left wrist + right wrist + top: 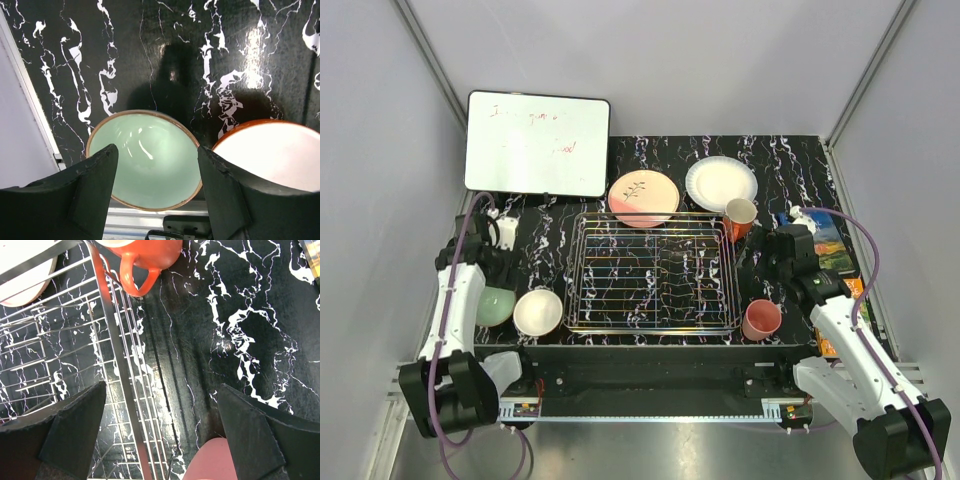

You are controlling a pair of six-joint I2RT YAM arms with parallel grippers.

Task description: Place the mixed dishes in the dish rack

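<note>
Bright, even light comes from overhead. The top view is sharp, with a faint sheen on the glossy black desk (790, 165). In the left wrist view a strong glare patch lies on the desk beside a soft dark shadow, and the green bowl (150, 165) glints. In both wrist views the near fingers (75, 195) are dark and underlit, and straight lines bend toward the edges.

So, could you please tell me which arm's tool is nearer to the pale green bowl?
Left. The left tool hangs over the pale green bowl; the right tool is across the dish rack, by the pink cup.
</note>
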